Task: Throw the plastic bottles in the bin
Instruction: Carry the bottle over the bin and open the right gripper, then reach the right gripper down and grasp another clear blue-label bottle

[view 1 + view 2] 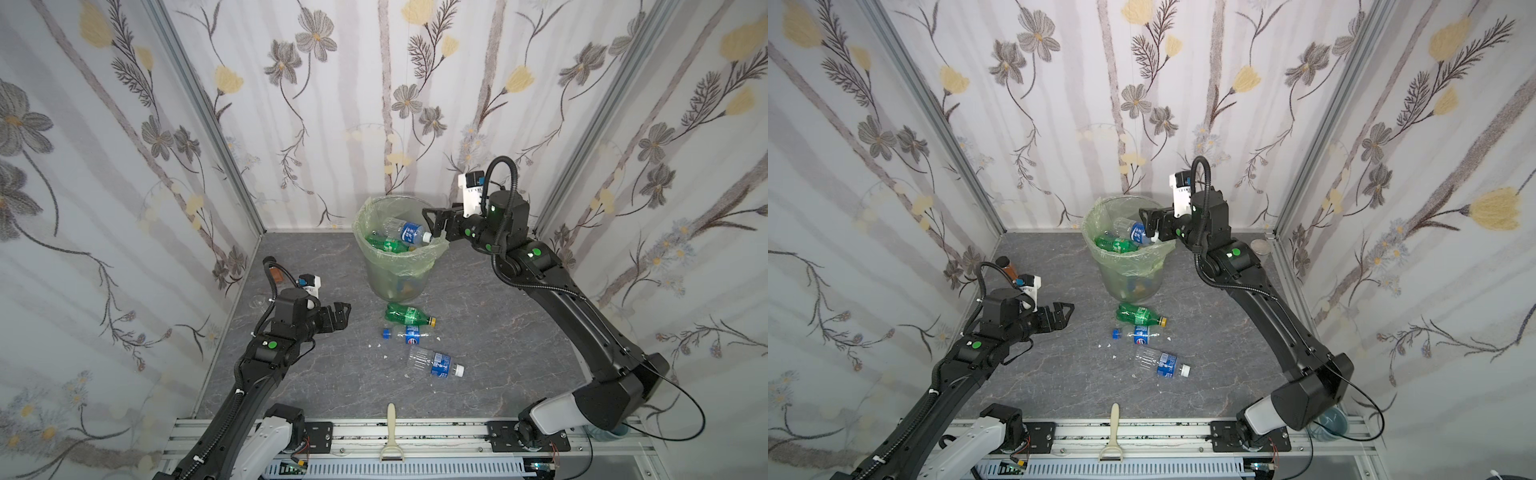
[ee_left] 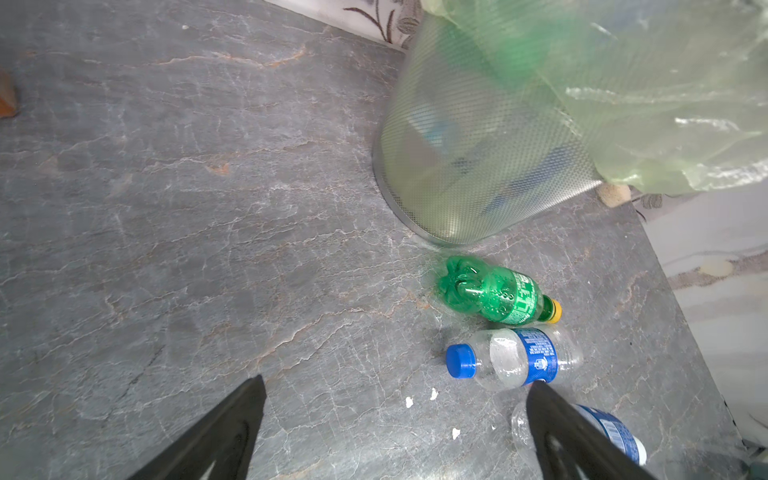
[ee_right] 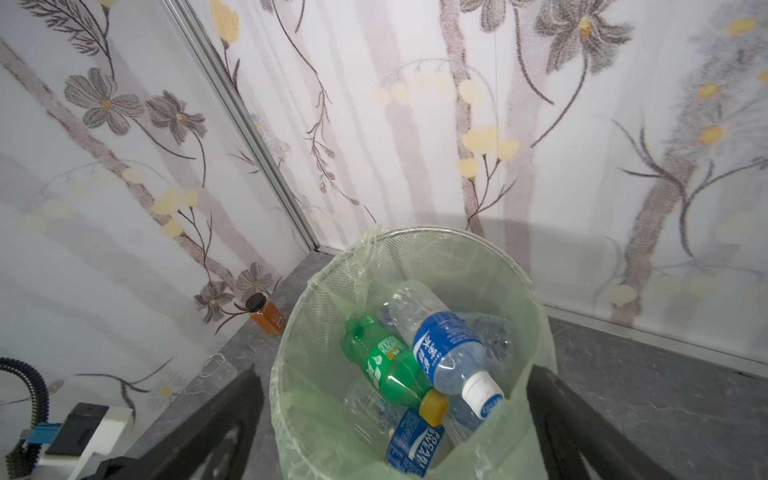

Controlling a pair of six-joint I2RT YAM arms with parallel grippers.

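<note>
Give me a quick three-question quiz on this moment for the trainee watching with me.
1. How many bottles lie on the table outside the bin?
2. True or false: the right hand is shut on a bottle.
3. Which bottle on the table lies nearest the bin?
A. the green bottle
B. the blue-capped bottle
C. the white-capped bottle

Key
1. Three.
2. False: it is open, by the bin's rim, holding nothing.
3. A.
</note>
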